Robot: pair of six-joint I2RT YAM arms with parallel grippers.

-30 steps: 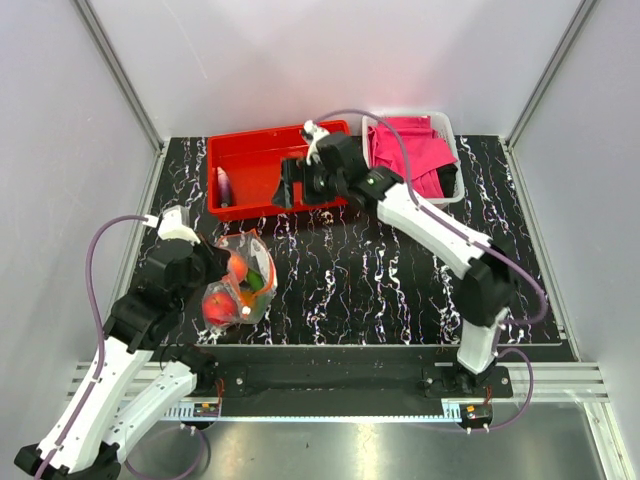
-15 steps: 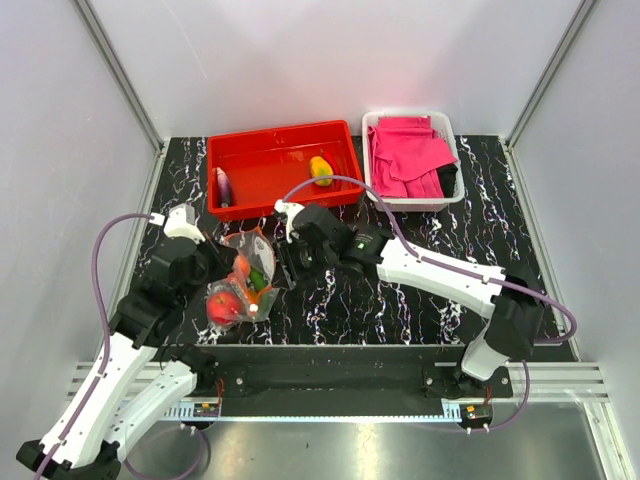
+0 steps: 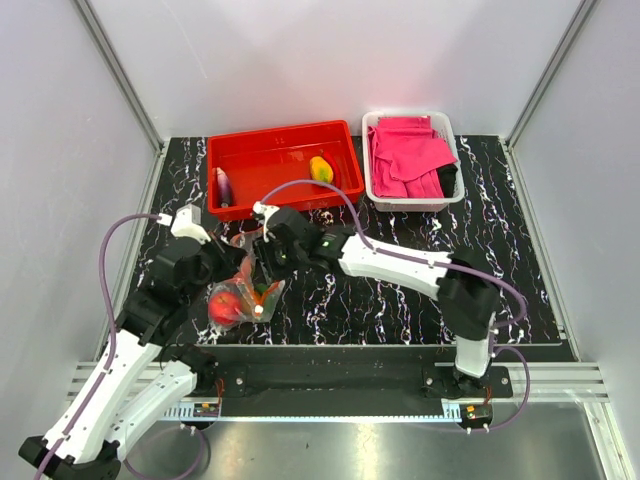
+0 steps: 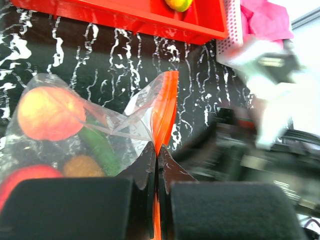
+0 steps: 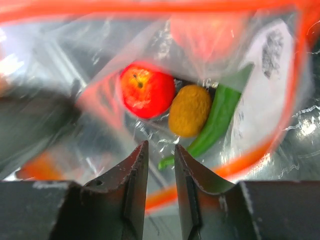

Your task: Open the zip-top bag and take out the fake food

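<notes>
One zip-top bag point(image 3: 240, 300), mouth facing the right gripper point(image 5: 160, 147) — left gripper point(image 4: 156, 150) clamps its zip strip point(image 4: 165, 107); right's hold unclear.

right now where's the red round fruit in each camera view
Top external: the red round fruit is lower left of centre, inside the zip-top bag.
Left wrist: bottom left corner, only partly visible.
Right wrist: just left of centre, beside the brown kiwi.
Shared landmark: the zip-top bag, which surrounds the fruit in all three views.
</notes>
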